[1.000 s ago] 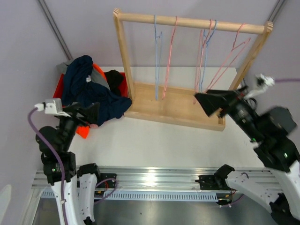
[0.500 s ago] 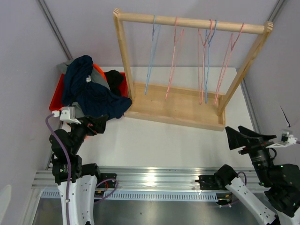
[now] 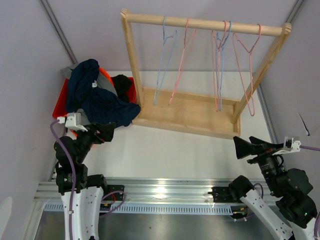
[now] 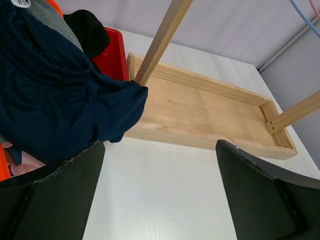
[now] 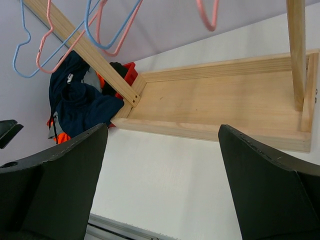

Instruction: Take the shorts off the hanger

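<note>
**Top view:** blue and pink wire hangers (image 3: 219,60) hang bare from the top rail of the pale wooden rack (image 3: 200,22). The shorts lie heaped in and over a red plastic bin (image 3: 62,97) at the far left of the white desk (image 3: 170,150), just beside the rack's left post. The navy blue shorts (image 3: 95,100) are on top and spill toward the rack's base. The grey shorts (image 3: 106,86), bright orange shorts (image 3: 104,75) and black shorts (image 3: 121,84) show along the heap's right side. The left hand (image 3: 102,132) is raised, near the heap's front edge. The right hand (image 3: 245,146) is in front of the rack's right end, well apart from the heap.

**Left wrist view:** the left hand (image 4: 160,147) has its fingers spread wide, with only bare desk between them. The navy blue shorts (image 4: 55,100) fill the left of the view, with one leg draped onto the rack's base tray (image 4: 200,110). The black shorts (image 4: 87,30) lie against the bin wall (image 4: 112,55), and the grey shorts (image 4: 45,15) are at the top edge. At lower left are an orange strip (image 4: 5,167) and a pink patch (image 4: 22,167), probably the pink patterned shorts, though too little shows.

**Right wrist view:** the right hand (image 5: 162,130) is also spread wide and holds nothing. The heap (image 5: 80,105) lies beyond the rack's far post, and hanger loops (image 5: 105,30) dangle overhead
</note>
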